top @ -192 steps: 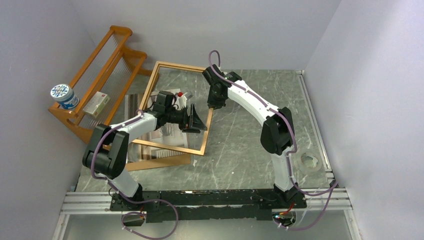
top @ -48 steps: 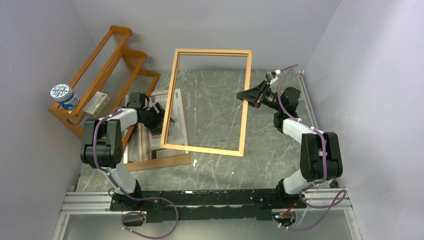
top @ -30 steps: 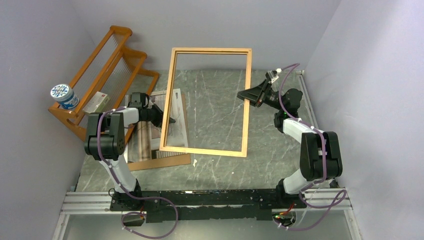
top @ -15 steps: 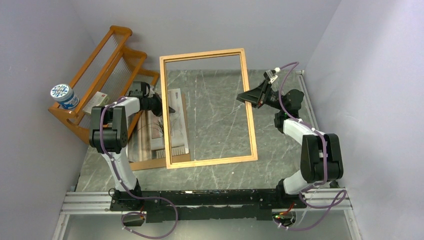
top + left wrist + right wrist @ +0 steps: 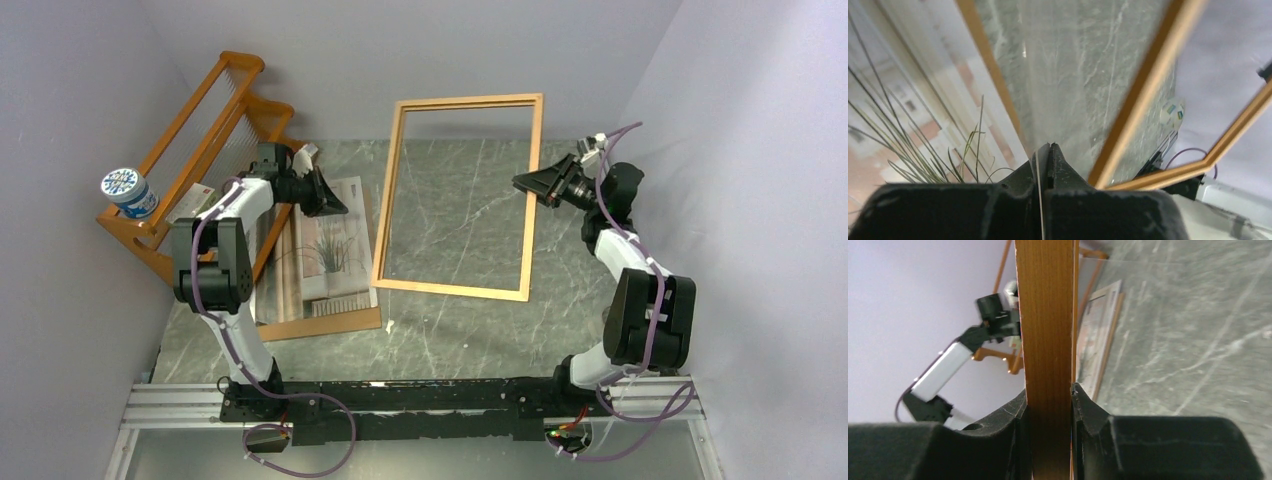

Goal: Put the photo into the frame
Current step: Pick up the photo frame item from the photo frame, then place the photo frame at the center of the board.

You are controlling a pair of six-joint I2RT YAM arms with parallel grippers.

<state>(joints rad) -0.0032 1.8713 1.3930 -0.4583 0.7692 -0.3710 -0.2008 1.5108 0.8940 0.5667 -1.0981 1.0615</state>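
above the bench [image 5: 440, 335] the frame [image 5: 450, 289] is held up tilted toward 1 o'clock, the right pincer [image 5: 520, 183] clamping its 3 o'clock rail, while the photo [image 5: 335, 250] is lying flat at 9 o'clock on a brown board [image 5: 330, 325], the left pincer [image 5: 342, 209] hovering fully closed above its 12 o'clock end.

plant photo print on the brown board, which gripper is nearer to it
Left. The left gripper is over the far end of the rectangular paper plant photo; the right gripper is well off to its right, clamped on the thin orange-brown wooden frame.
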